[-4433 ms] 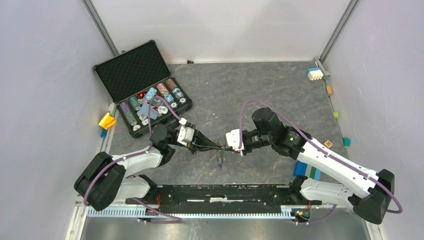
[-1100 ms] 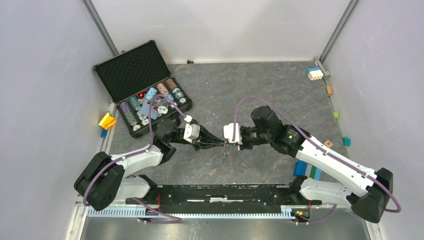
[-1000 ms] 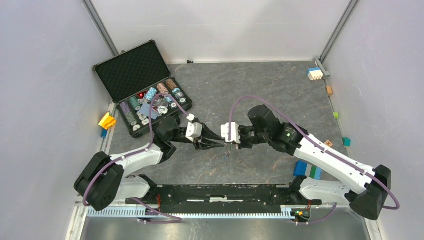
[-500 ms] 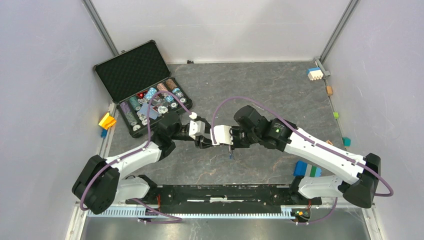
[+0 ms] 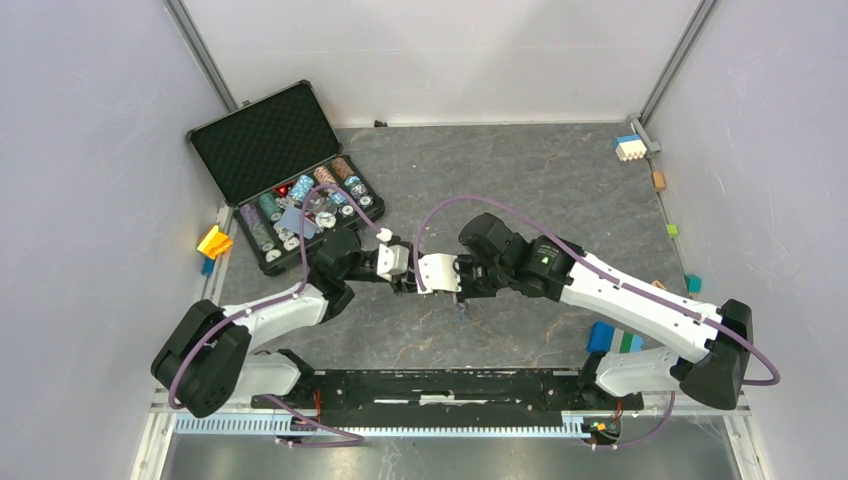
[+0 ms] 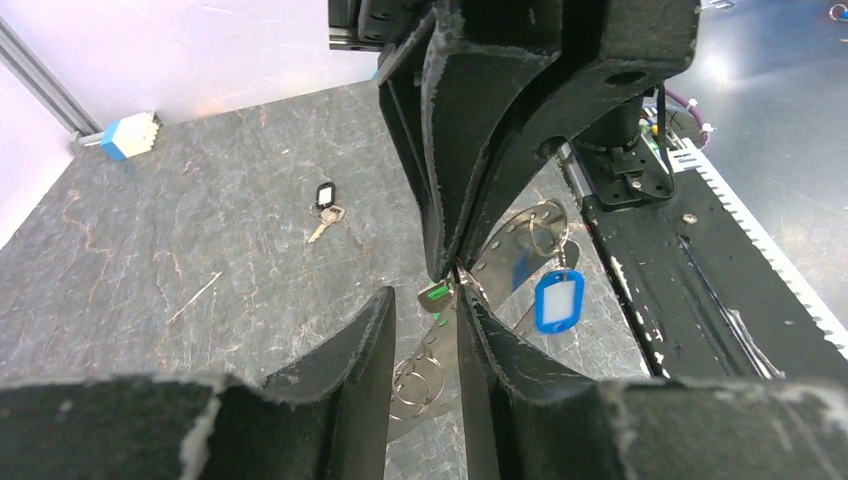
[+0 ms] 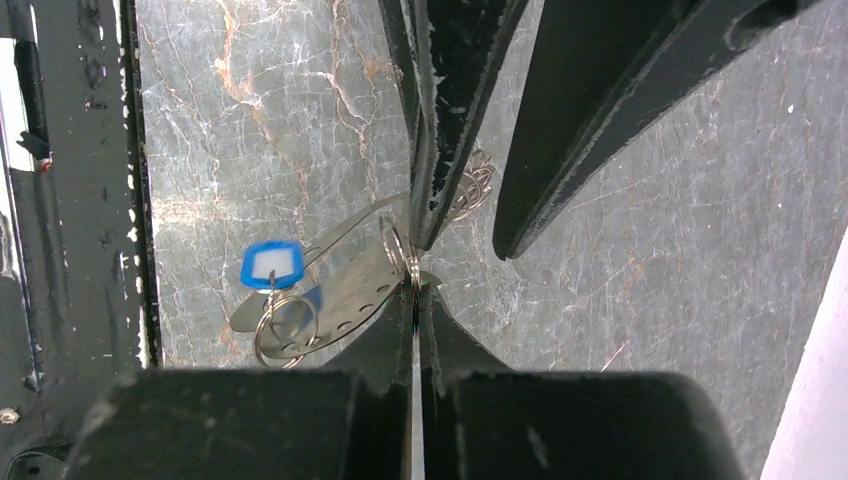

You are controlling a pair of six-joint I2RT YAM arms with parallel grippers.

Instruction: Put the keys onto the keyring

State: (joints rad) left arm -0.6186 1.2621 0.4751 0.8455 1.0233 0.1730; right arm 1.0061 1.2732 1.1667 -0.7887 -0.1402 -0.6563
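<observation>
Right gripper (image 7: 415,298) pinched tight on thin wire ring. Left gripper (image 6: 425,305) slightly parted, black key (image 6: 325,200) lying on table (image 6: 200,230)

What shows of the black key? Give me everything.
The black key shows only in the left wrist view, small and far off. It has a black oblong plastic tag with a pale patch in the middle. A link too small to make out joins the tag to a short silvery metal key. It lies flat and alone on the grey stone-look table, with the tag farther from the camera and the blade slanting nearer. Only the table touches it.
</observation>
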